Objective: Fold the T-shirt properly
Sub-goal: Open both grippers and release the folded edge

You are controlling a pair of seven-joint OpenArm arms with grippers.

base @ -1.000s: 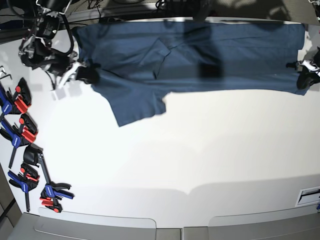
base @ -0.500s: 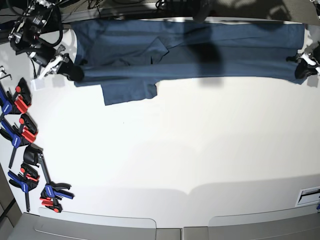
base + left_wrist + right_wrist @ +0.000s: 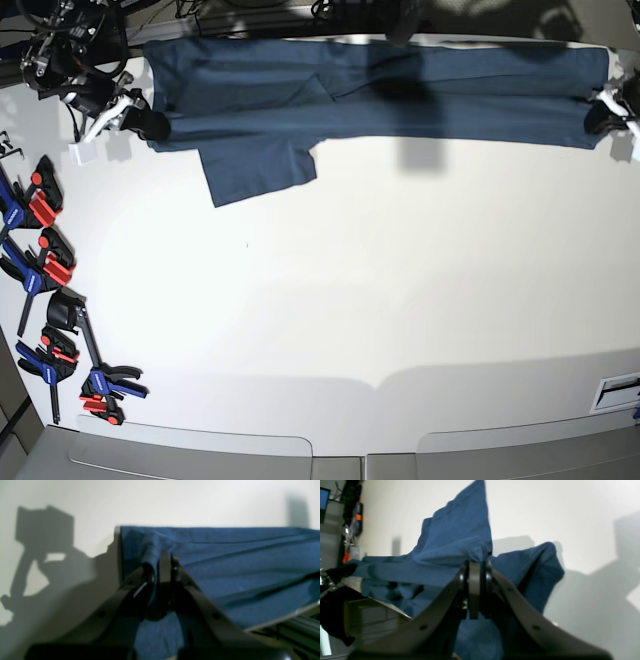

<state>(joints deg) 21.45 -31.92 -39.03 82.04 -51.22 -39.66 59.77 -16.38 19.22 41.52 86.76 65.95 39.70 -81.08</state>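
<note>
Navy T-shirt (image 3: 380, 95) being held stretched in a long band along the far edge of the white tabletop (image 3: 380, 290), one sleeve lying flat nearer, each end being pinched by a closed claw, left claw (image 3: 166, 560), right claw (image 3: 475, 565), clamps (image 3: 45, 270) lying beside.

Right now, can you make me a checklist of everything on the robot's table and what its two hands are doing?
Surface: white table, mostly bare.
Job's things: navy T-shirt stretched along the far edge, one sleeve lying toward the middle.
Clutter: red, blue and black clamps down one side.
Grippers: left gripper shut on the T-shirt's end; right gripper shut on the T-shirt's other end.
Cables: black cables on the right arm.
Surroundings: dark equipment behind the table, too dim to name.
</note>
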